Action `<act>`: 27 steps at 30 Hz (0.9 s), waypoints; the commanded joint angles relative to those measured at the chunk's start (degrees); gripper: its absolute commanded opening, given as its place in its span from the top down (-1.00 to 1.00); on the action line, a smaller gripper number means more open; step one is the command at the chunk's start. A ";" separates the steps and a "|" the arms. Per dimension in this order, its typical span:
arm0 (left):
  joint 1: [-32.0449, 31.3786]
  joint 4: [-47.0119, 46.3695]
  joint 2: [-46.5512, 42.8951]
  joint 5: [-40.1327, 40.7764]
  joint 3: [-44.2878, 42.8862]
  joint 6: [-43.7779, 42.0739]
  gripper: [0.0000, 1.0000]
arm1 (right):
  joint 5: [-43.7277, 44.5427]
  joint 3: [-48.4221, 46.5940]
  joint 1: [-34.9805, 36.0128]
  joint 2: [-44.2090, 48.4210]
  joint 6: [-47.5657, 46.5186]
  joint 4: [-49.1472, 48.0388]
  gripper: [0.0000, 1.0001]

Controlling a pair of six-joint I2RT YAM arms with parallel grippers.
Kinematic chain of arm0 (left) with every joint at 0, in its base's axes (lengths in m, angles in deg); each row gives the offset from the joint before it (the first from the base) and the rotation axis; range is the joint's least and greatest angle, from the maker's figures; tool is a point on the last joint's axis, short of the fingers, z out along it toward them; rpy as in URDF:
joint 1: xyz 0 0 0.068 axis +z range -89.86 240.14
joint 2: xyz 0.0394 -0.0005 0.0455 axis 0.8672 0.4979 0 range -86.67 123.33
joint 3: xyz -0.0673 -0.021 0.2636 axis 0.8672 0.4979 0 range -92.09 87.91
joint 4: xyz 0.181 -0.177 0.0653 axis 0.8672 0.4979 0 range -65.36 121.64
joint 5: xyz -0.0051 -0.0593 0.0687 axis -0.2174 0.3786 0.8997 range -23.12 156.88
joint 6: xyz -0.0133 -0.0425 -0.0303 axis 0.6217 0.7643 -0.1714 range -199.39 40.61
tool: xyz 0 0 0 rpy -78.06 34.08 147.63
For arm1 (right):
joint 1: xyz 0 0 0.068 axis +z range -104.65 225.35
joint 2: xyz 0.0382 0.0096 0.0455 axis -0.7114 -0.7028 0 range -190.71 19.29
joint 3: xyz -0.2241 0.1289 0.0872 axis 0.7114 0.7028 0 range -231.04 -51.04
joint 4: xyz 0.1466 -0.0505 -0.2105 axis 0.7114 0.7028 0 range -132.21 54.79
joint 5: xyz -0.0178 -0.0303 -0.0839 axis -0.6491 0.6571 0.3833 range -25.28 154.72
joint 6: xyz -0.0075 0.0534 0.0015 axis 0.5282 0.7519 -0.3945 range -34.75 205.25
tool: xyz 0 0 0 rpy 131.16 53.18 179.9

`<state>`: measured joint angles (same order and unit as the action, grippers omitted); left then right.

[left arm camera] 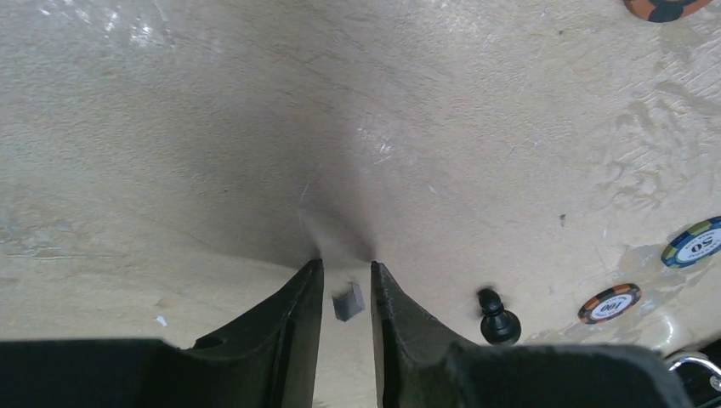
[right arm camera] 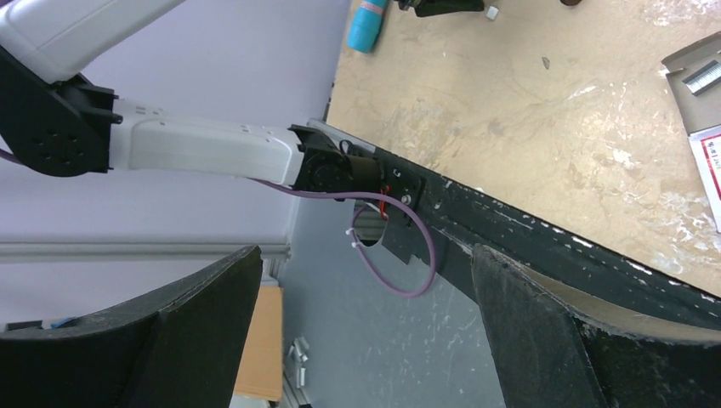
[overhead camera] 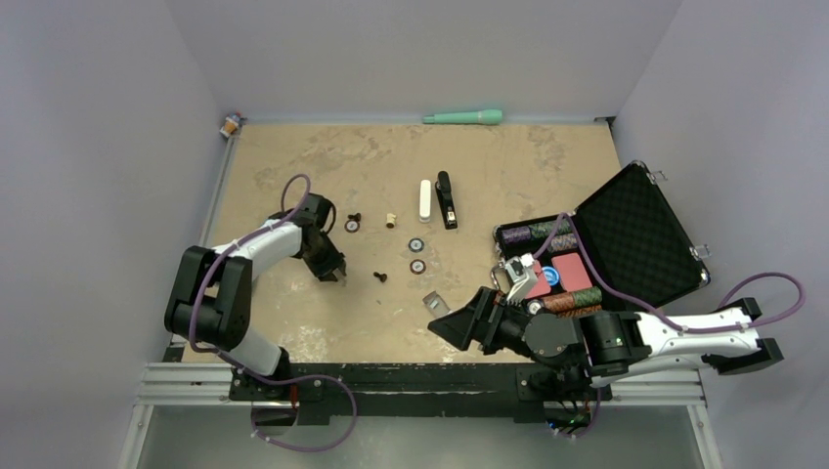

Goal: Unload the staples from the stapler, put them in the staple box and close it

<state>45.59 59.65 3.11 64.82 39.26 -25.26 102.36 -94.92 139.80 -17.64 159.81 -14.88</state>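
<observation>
**Two numbered poker chips are all we can read**

In the left wrist view, at about 3 o'clock of the frame, we read "50" on the white centre of a blue, green and white poker chip (left arm camera: 695, 242). The figures are tilted, and the chip is cut by the frame's edge. At about 8 o'clock from it, close by, lies an orange and black poker chip (left arm camera: 610, 303), and we read "100" on its white centre, also tilted. In the top view the faces of two loose chips (overhead camera: 416, 244) on the table are too small for us to read. In the right wrist view we can read nothing.
</observation>
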 commanded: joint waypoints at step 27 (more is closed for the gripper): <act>-10.49 2.38 -3.21 10.94 -0.67 -8.98 0.31 | -0.56 1.07 0.20 -0.46 0.06 -2.18 -0.95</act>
<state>36.70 62.27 1.62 73.43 39.16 -31.03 101.21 -92.14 139.80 -16.46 160.12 -14.97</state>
